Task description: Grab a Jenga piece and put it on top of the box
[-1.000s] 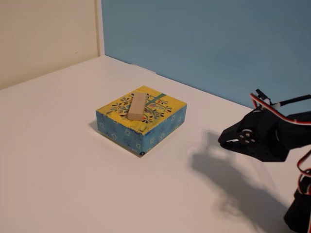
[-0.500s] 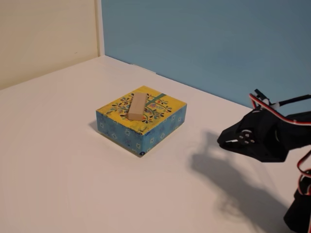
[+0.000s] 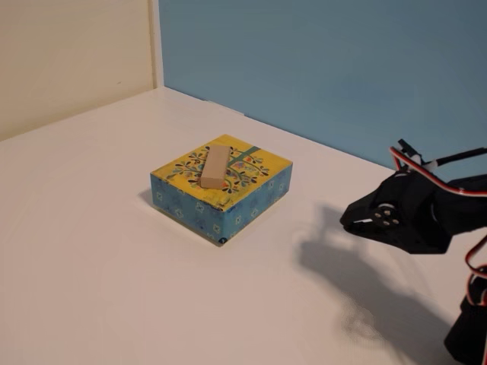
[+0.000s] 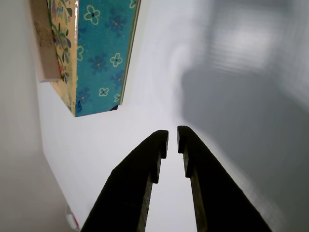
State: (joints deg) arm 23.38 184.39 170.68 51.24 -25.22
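Note:
The pale wooden Jenga piece [image 3: 216, 166] lies flat on the yellow flowered top of the box [image 3: 228, 205], near its left half, in the fixed view. My gripper [image 3: 344, 222] hovers low over the table well to the right of the box, pointing towards it and holding nothing. In the wrist view the picture is turned sideways. There the box [image 4: 101, 48] shows its blue patterned side at the upper left, with the Jenga piece [image 4: 43, 48] on its top. The two dark fingers of the gripper [image 4: 172, 137] stand nearly together with only a thin slit between them.
The box stands on a white table [image 3: 91, 251], with a blue wall [image 3: 327, 68] behind it and a cream wall [image 3: 68, 53] at the left. The arm's black body and its red and white wires [image 3: 456, 220] fill the right edge, and its shadow falls on the table below.

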